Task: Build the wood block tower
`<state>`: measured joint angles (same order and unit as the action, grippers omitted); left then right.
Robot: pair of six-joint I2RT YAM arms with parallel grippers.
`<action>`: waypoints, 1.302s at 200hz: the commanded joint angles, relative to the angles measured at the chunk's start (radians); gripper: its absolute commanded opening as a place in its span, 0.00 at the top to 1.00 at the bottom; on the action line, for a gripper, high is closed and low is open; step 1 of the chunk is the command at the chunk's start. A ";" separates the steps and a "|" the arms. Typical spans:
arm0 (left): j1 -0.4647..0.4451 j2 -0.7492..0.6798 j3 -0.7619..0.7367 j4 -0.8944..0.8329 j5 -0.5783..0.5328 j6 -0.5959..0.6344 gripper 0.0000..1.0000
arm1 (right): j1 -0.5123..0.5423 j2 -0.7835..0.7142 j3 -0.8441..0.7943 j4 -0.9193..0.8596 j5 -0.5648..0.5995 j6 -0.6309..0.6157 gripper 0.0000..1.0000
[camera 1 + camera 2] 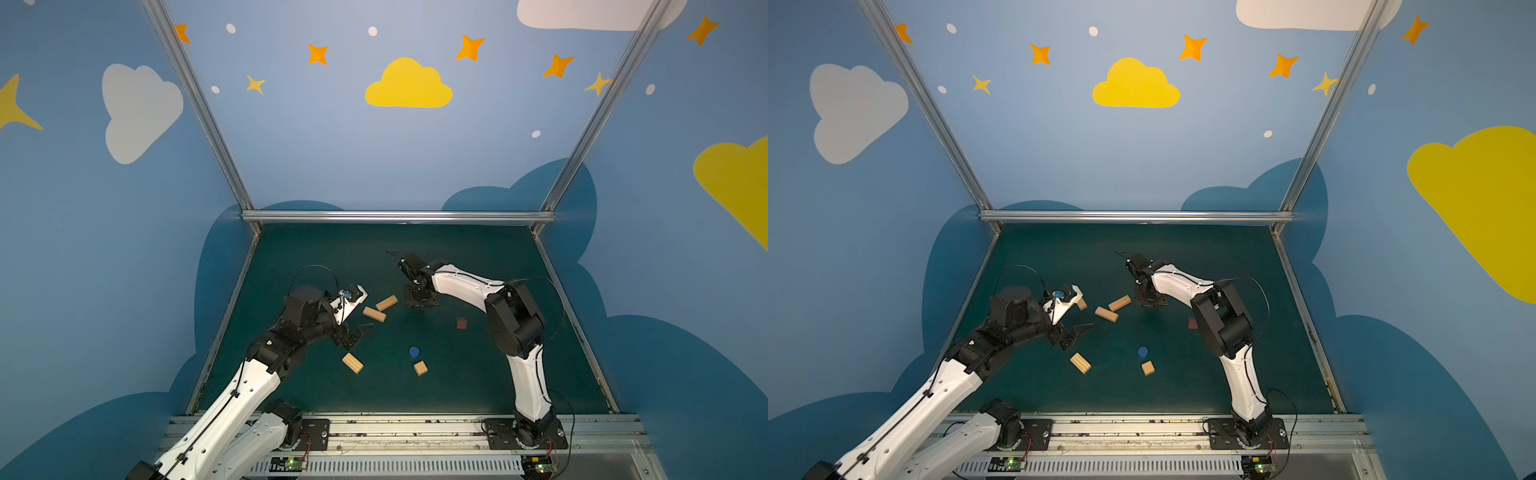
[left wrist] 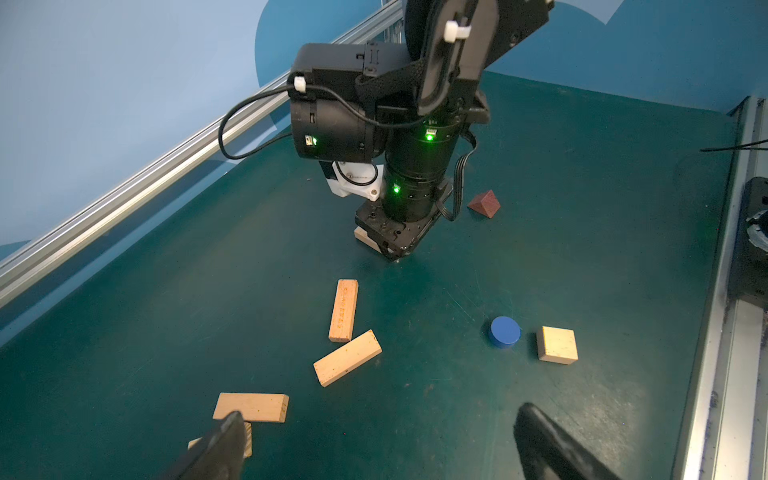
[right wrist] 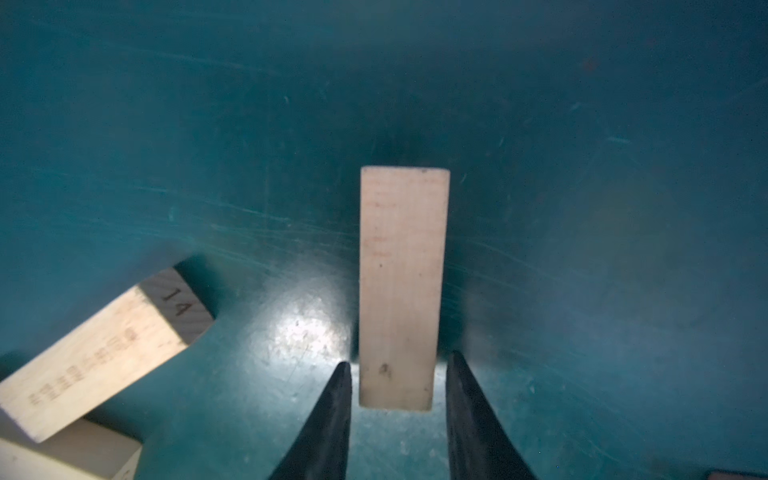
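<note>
Right wrist: bar (image 3: 402, 270) straddled by right gripper (image 3: 400, 358).

The round piece (image 1: 414, 352) lies behind the cube (image 1: 420, 368), right of a bar (image 1: 352, 363).

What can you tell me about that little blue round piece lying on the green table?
The small blue round piece is a short, squat cylinder in a solid matte blue, probably painted wood. It rests on one flat face on the dark green table with its round top facing up, and it also shows in both top views. A pale tan wooden cube sits close beside it with a narrow gap between them. Nothing but the table touches it.
</note>
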<state>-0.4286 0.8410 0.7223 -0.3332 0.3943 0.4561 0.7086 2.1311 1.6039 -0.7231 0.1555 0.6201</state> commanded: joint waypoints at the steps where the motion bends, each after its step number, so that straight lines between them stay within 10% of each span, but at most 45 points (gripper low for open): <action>1: -0.004 -0.011 -0.006 0.003 -0.003 0.004 0.00 | 0.001 -0.042 0.008 -0.033 0.009 -0.015 0.62; 63: -0.003 -0.039 0.001 0.050 -0.071 -0.050 0.00 | 0.040 -0.160 0.003 -0.057 0.052 -0.072 0.53; 133: -0.006 0.116 0.218 0.011 -0.307 -0.502 0.00 | 0.077 -0.324 -0.040 -0.010 -0.071 -0.323 0.53; 260: 0.173 0.377 0.284 -0.005 -0.215 -0.891 0.00 | 0.089 -0.412 -0.047 0.103 -0.335 -0.679 0.63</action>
<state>-0.3115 1.1969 1.0069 -0.3557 0.1169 -0.3439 0.7940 1.7519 1.5623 -0.6388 -0.1097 0.0525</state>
